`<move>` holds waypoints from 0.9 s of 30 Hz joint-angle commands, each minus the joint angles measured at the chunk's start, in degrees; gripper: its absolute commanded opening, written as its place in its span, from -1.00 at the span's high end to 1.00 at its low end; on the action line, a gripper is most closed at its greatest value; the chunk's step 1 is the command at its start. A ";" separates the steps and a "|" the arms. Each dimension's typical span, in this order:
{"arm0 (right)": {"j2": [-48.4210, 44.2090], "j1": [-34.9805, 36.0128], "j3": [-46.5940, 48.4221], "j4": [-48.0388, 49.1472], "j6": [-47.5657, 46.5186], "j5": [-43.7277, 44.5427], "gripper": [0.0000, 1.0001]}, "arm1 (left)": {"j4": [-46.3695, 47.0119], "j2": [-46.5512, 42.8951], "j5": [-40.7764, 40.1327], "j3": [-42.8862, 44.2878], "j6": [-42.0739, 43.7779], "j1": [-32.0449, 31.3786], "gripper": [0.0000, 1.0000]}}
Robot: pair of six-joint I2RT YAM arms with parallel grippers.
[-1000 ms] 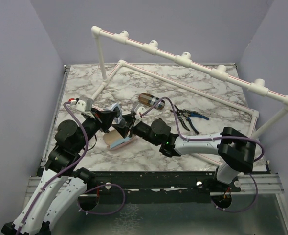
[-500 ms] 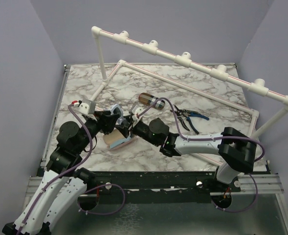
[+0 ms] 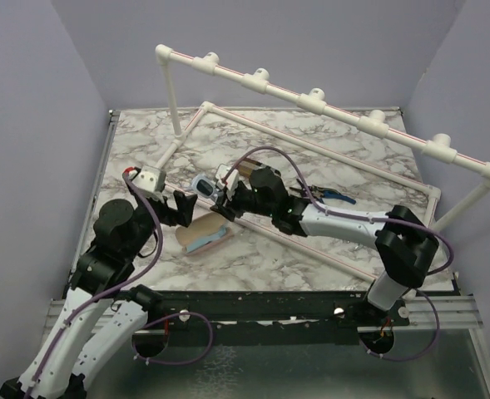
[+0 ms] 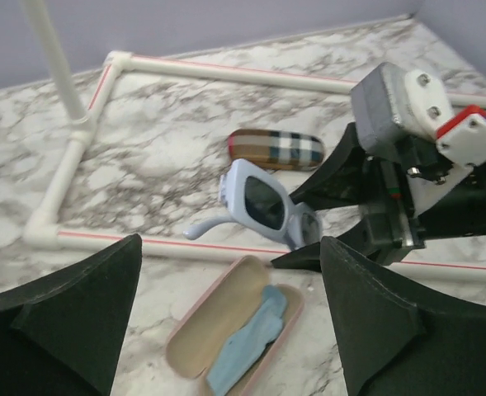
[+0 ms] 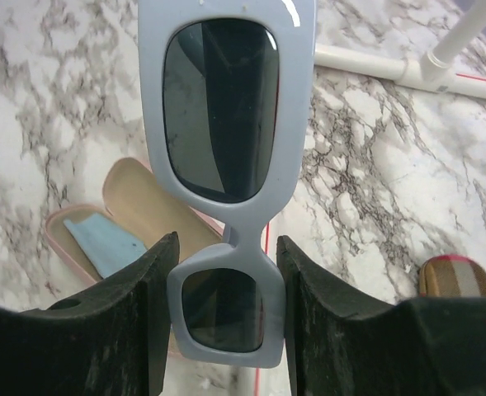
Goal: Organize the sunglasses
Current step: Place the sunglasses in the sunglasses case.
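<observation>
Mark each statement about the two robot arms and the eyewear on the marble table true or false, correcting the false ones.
1. The right hand grips the chunky pale blue plastic sunglasses with dark lenses. True.
2. The oblong pink case lies shut. False: it lies open, a light blue cloth inside.
3. The left hand holds the oblong brown plaid case. False: that hand is open and empty; the case lies on the marble table.
4. The black-and-blue handled pliers sit inside the pink case. False: they lie on the table beside the right arm.
5. A white plastic pipe frame stands on the table. True.
</observation>
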 commanded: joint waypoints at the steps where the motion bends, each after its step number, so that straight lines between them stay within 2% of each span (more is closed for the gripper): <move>1: 4.34 -3.01 8.60 -20.33 -14.01 -15.06 0.99 | -14.79 9.33 -14.57 9.15 3.18 0.22 -0.77; 6: 12.74 -3.14 21.15 -38.46 -25.22 -21.43 0.99 | -23.88 19.87 -13.70 19.24 1.91 0.70 -0.78; 9: 14.84 -3.18 23.47 -41.18 -27.10 -22.15 0.99 | -26.95 26.31 -10.43 26.13 1.33 3.88 -0.80; 11: 14.12 -3.13 22.41 -40.45 -27.58 -22.24 0.99 | -29.01 30.67 -3.05 29.64 3.41 10.37 -0.79; 14: 11.89 -3.09 19.13 -38.00 -27.92 -22.38 0.99 | -33.89 38.77 13.23 32.97 10.13 25.28 -0.71; 16: 11.00 -3.10 17.78 -37.44 -28.34 -22.04 0.99 | -38.61 45.99 23.82 35.23 18.44 33.85 -0.59; 17: 10.91 -3.04 17.64 -37.47 -28.65 -21.88 0.99 | -41.61 49.17 28.16 35.91 23.71 35.76 -0.52; 20: 11.44 -3.07 18.39 -38.41 -29.55 -21.29 0.99 | -44.19 54.26 29.64 32.95 36.12 36.58 -0.44; 22: 12.28 -2.65 19.76 -39.70 -30.02 -20.43 0.99 | -42.42 53.65 29.54 27.88 42.75 36.45 -0.45; 27: 12.43 -1.99 20.47 -40.16 -30.26 -18.68 0.99 | -37.93 51.46 31.89 17.29 52.07 35.42 -0.61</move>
